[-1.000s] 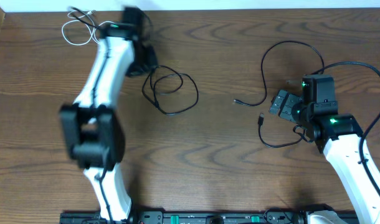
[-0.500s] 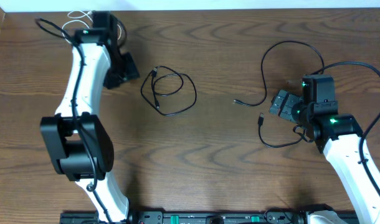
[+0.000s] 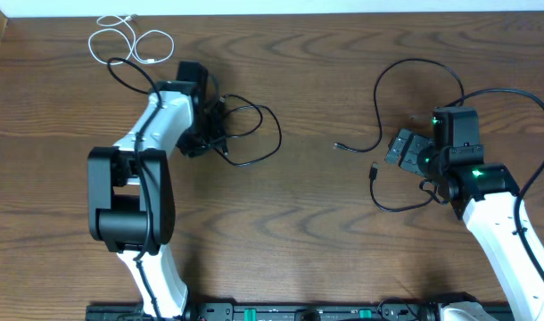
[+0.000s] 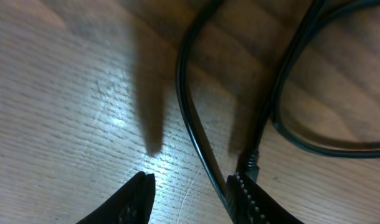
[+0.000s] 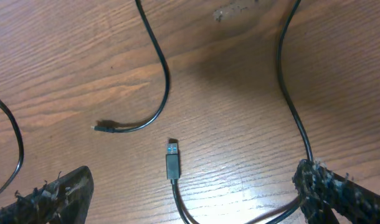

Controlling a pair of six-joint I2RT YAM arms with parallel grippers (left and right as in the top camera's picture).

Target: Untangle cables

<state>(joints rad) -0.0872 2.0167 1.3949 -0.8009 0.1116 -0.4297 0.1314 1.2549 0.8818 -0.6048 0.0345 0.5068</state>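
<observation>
Jaws of your left gripper (image 4: 191,185) stand partly apart over the coiled black cable (image 4: 189,118); one strand brushes a finger, seemingly not pinched. That arm has swung back from the white cable (image 3: 132,43), which now lies alone at the far corner, so one is freed. Your right gripper (image 5: 191,177) gapes empty above another black cable (image 5: 171,163).

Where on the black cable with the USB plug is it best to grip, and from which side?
Take the USB plug itself, from straight above. It lies flat, with bare table on both long sides, so the fingers can close across its width.
</observation>
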